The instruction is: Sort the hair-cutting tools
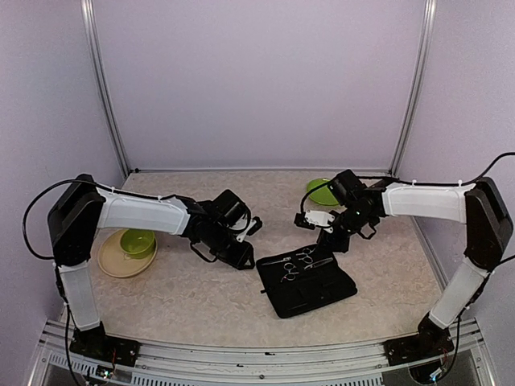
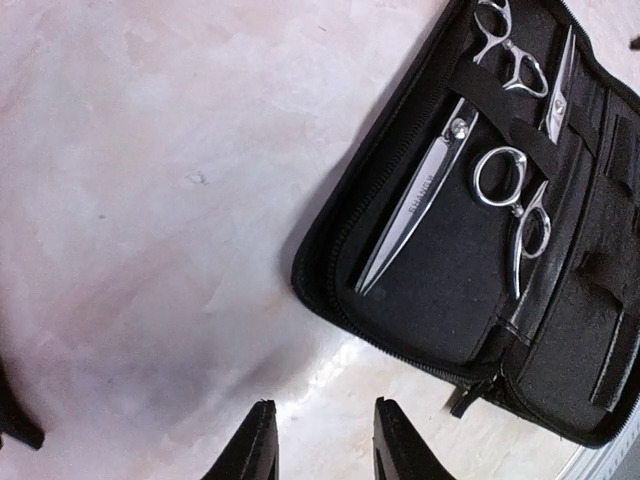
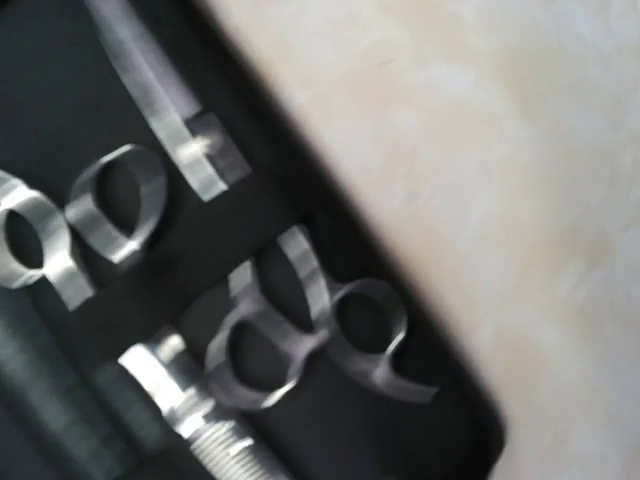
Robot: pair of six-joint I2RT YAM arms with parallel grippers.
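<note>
Scissors (image 2: 420, 197), strapped in open case (image 2: 430, 310). Right gripper (image 1: 331, 239) over ring handles (image 3: 300, 340), jaws not discernible. Left gripper (image 2: 325, 445) jaws apart, empty. Best: grip one handle, slide free of strap (image 2: 490, 100).

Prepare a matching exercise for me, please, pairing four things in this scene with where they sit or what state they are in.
Things:
1. black case
2. scissors
3. left green bowl
4. left gripper

Places or states:
A. on a tan plate
B. open and empty, over bare table
C. lying open on the table
D. tucked under straps inside the black case

Pairs: 1-C, 2-D, 3-A, 4-B.
</note>
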